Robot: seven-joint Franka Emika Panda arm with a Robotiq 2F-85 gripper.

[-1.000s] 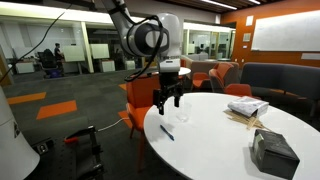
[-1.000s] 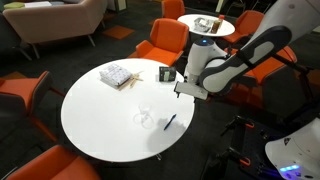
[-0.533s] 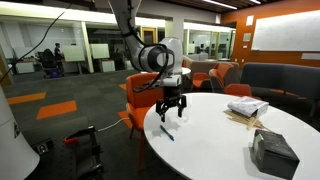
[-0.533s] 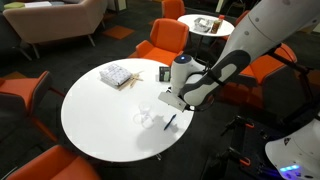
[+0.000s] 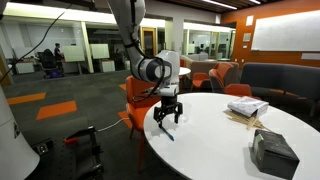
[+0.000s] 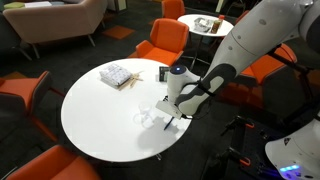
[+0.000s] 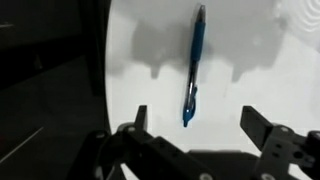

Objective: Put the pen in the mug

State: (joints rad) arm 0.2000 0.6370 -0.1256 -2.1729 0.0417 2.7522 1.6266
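A blue pen [image 7: 192,65] lies flat on the round white table [image 6: 100,110], near its edge. It also shows in both exterior views [image 5: 166,133] [image 6: 171,122]. My gripper [image 7: 200,118] is open and empty. It hangs just above the pen's near end, one finger on each side, and also shows in both exterior views [image 5: 167,117] [image 6: 173,110]. The only cup I see is a clear glass [image 6: 146,117], which stands on the table a little beside the pen. Its rim shows faintly at the top right corner of the wrist view [image 7: 303,14].
A black box [image 5: 272,150] [image 6: 165,74] and a stack of papers [image 5: 247,107] [image 6: 117,75] lie on the far part of the table. Orange chairs [image 6: 165,40] ring the table. The table edge [image 7: 108,70] runs close to the pen.
My gripper has come down and moved in towards the table, from well above it to just over the pen. The pen and the glass have not moved.
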